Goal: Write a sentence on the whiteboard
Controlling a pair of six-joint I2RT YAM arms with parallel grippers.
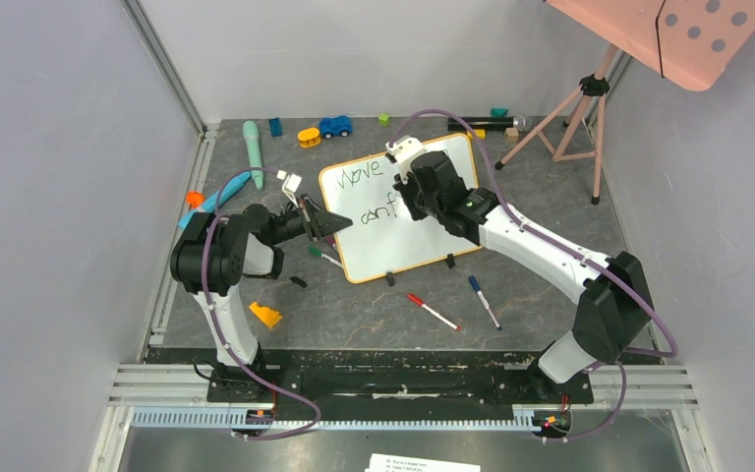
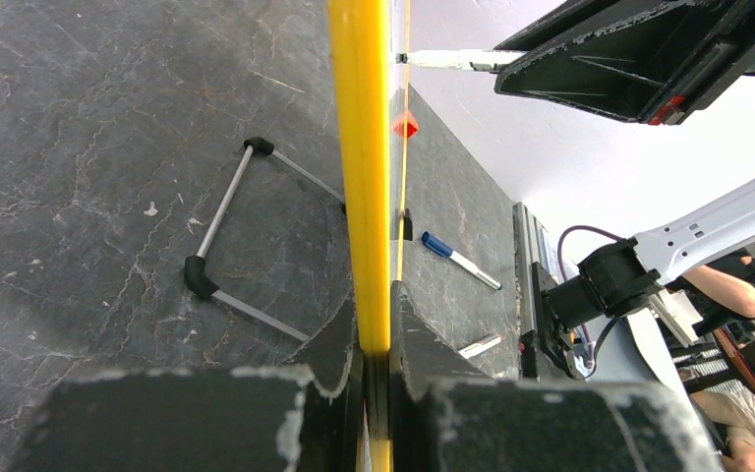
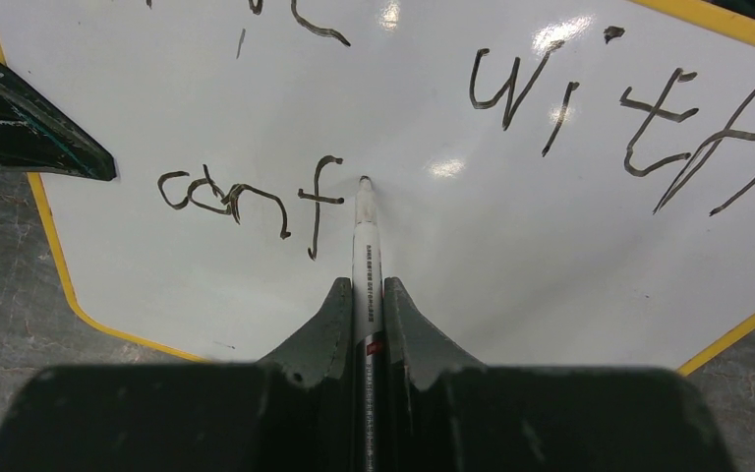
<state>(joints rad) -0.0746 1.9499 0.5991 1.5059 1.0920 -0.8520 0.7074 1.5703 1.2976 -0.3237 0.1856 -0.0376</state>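
A: Right, what's legible?
B: Sentence on the whiteboard reads "Move", "with", then "conf" on the lower row. Print on the marker barrel is too small to read.
A: Tools?
B: Right tool pinched tight on that marker, tip touching the board at 3 o'clock of the "f". Left tool clamped on the orange frame at the board's 9 o'clock edge.
A: Board position?
B: Mid-worktop, black feet along its 6 o'clock edge.
A: Clutter?
B: Red pen at the board's 6 o'clock, blue pen at 5, both lying loose. Blue toy car at 11, tripod at 2. From above, the right arm hides the board's upper right.
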